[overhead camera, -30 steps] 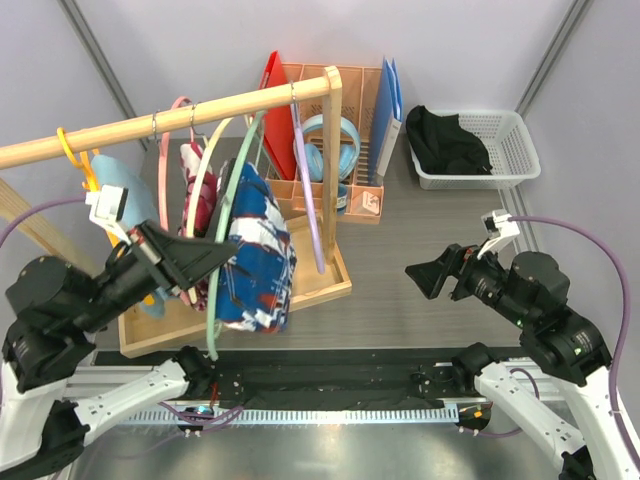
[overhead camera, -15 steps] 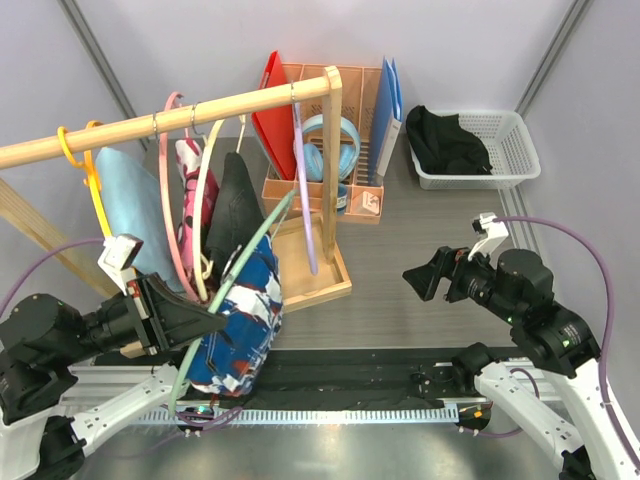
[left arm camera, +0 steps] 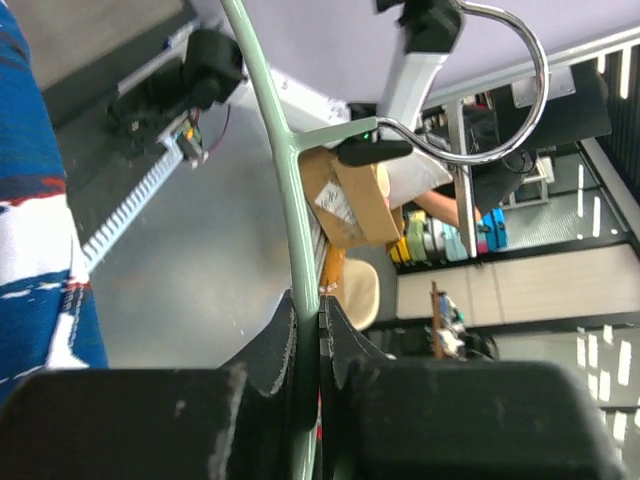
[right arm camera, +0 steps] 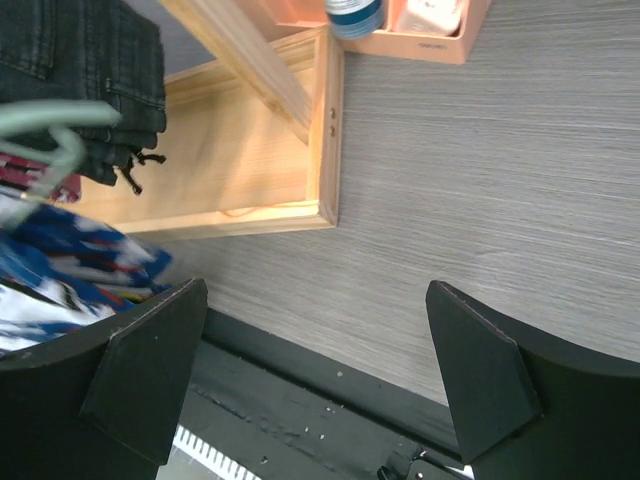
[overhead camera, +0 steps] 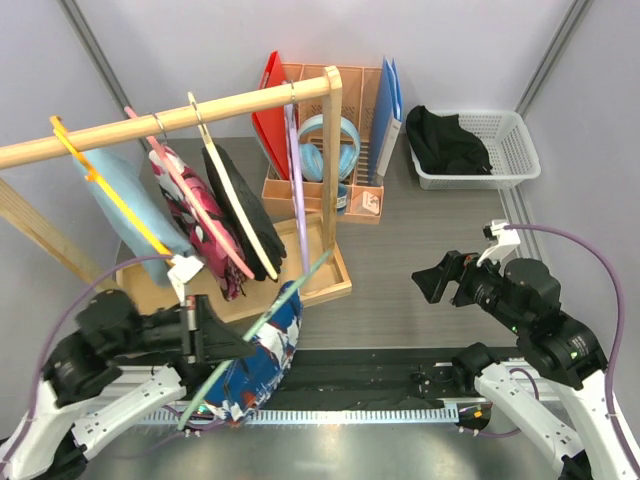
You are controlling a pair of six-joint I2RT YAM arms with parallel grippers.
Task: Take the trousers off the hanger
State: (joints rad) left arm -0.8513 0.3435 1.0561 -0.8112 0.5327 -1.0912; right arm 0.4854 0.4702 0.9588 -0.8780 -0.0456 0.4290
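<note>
Grey wood-grain tabletop, matte, evenly lit with soft light. Pale grey wall panels close in the back and sides, with a dark slanted frame bar at the corner. Light wooden clothes rail spans the left half, standing on a shallow wooden tray base. Peach plastic desk organiser just behind the rail's right post. White perforated plastic basket back right. Black strip along the near edge, brushed metal surface below it. Left wrist view shows a brown cardboard box and a pale rounded chair beyond the table.
</note>
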